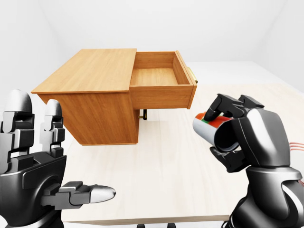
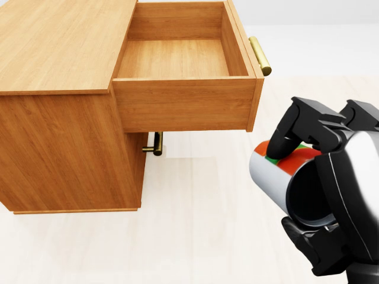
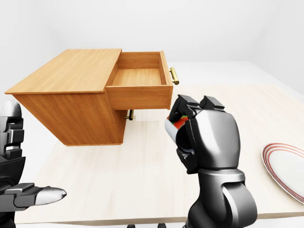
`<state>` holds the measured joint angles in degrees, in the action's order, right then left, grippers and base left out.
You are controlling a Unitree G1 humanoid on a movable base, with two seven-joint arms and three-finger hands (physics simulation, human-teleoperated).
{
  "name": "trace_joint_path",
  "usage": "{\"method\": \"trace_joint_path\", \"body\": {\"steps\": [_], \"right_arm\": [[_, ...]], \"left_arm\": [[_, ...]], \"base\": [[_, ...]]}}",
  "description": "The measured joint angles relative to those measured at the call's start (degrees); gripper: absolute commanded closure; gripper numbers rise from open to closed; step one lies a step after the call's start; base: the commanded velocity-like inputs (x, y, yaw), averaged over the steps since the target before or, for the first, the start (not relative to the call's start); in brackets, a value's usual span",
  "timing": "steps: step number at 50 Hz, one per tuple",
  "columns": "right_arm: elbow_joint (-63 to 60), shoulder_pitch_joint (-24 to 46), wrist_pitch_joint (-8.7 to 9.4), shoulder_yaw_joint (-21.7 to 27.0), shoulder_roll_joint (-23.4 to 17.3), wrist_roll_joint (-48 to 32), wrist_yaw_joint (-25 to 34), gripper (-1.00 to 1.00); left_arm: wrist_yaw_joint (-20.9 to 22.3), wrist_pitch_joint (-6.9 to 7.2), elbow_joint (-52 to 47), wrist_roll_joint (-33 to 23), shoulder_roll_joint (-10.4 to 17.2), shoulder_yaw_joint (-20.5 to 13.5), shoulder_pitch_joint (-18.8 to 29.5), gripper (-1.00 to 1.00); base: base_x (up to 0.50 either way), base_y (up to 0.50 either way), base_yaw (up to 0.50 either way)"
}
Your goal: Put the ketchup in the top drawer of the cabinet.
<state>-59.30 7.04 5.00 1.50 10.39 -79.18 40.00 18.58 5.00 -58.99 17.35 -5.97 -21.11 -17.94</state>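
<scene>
The ketchup bottle (image 2: 273, 173), red and green with a grey-white end, lies sideways in my right hand (image 2: 290, 190), whose black fingers (image 2: 283, 141) curl over it. In the head view they hang right of and below the open top drawer (image 2: 183, 103), apart from it. That drawer is pulled out of the wooden cabinet (image 2: 59, 47) and is empty; its brass handle (image 2: 260, 55) shows at the right. My left hand (image 1: 66, 152) sits low at the left of the left-eye view, open, holding nothing.
A second brass handle (image 2: 157, 144) of a lower drawer pokes out under the open one. A white plate (image 3: 285, 168) with red rings lies on the pale table (image 2: 195, 236) at the right of the right-eye view.
</scene>
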Motion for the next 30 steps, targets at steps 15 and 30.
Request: {"method": "trace_joint_path", "body": {"steps": [15, 30], "right_arm": [[-0.41, -1.2, 0.0, 1.98, 3.7, 2.12, 0.0, 1.0], [-0.48, 5.72, 0.0, 0.44, -0.39, -4.16, 0.0, 1.0]], "left_arm": [[0.03, 0.0, -0.01, -0.11, -0.04, 0.17, -0.11, -1.0], [0.09, 0.0, -0.26, 0.42, 0.0, -0.54, 0.04, -1.0]], "base": [[0.0, 0.0, 0.0], [0.0, 0.0, 0.0]]}}
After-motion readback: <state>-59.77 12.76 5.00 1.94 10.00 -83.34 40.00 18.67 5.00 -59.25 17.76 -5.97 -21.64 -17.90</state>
